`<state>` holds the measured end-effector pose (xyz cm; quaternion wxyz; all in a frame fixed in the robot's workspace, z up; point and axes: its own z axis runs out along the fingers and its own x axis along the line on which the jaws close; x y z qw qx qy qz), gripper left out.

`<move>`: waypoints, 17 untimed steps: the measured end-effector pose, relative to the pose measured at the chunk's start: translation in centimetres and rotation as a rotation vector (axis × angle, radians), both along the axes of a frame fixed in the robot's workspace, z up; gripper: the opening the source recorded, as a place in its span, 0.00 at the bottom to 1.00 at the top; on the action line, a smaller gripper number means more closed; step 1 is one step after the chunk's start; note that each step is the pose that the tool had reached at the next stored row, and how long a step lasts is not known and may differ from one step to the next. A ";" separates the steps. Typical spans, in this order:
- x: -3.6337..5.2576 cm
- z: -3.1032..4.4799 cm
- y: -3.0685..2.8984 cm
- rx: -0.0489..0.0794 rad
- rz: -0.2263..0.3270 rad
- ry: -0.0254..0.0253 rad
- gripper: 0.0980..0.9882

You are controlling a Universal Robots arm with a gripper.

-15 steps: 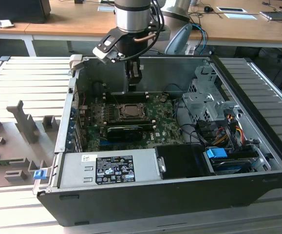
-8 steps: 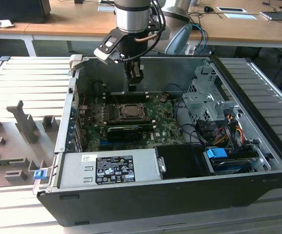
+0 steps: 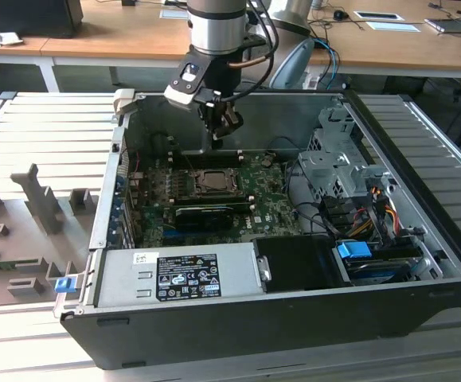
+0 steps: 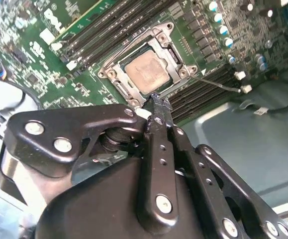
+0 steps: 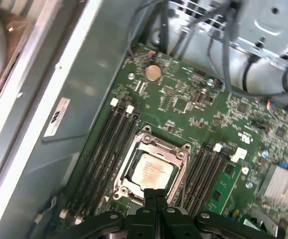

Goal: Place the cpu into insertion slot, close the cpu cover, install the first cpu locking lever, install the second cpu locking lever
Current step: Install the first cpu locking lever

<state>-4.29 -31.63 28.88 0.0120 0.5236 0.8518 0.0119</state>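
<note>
The cpu (image 5: 151, 172) is lying in the slot (image 5: 129, 167), and the cover (image 5: 156, 144) is seeming down. The pincer (image 4: 156, 102) is hovering closed and empty above it. The chip is probably light, stiff and fragile, so only its edges are suiting for holding.

My gripper (image 4: 158, 102): fingers pressed together, tips just beside the socket frame.
Cpu (image 4: 146, 71): silver top showing through the cpu cover (image 4: 118, 82) window.
Locking lever (image 4: 218, 85): juts over memory slots (image 4: 206, 93).
</note>
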 end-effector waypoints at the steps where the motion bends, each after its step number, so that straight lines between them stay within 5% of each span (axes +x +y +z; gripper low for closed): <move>1: 0.00 0.00 0.00 0.000 0.038 0.0000 0.01; 4: 0.00 -0.01 0.00 0.000 0.101 0.0000 0.01; 7: 0.00 -0.01 0.00 0.000 0.224 0.0000 0.01; 17: 0.00 -0.01 0.00 0.000 0.428 0.0001 0.01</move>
